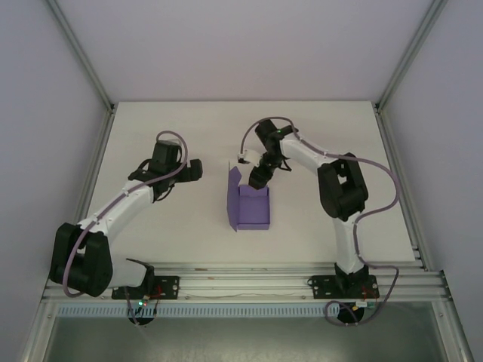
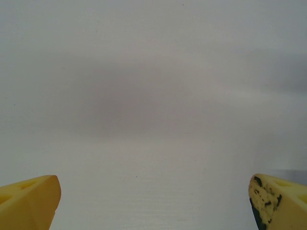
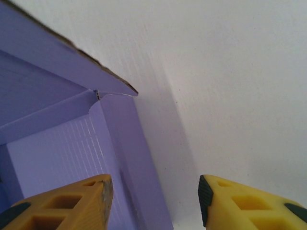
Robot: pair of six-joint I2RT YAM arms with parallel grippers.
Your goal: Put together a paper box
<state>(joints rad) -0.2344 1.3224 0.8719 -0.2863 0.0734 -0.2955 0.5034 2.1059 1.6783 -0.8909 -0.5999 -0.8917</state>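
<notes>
Well to the left of the paper box (image 1: 249, 205), the left gripper (image 1: 195, 170) hangs over bare white tabletop (image 1: 181, 226) with nothing between it and the card. In the left wrist view its jaws stand wide apart around empty tabletop (image 2: 153, 96), a yellow fingertip (image 2: 29, 203) at each lower corner. The paper box sits on the middle of the tabletop: purple thin card, partly folded, with a flat floor, low walls raised around it and one taller flap standing up along its left far side. Close up, the paper box (image 3: 57, 143) shows a faint ribbed texture, a brown cut edge on the upper flap and a small notch where two panels meet. At the far right corner of the box, the right gripper (image 1: 258, 177) points down; its jaws (image 3: 156, 191) are open, one finger over the box's floor, the other over tabletop (image 3: 230, 96), and the far wall appears to run between them, though contact cannot be judged. The right arm (image 1: 339, 188) bends away to the right of the box.
</notes>
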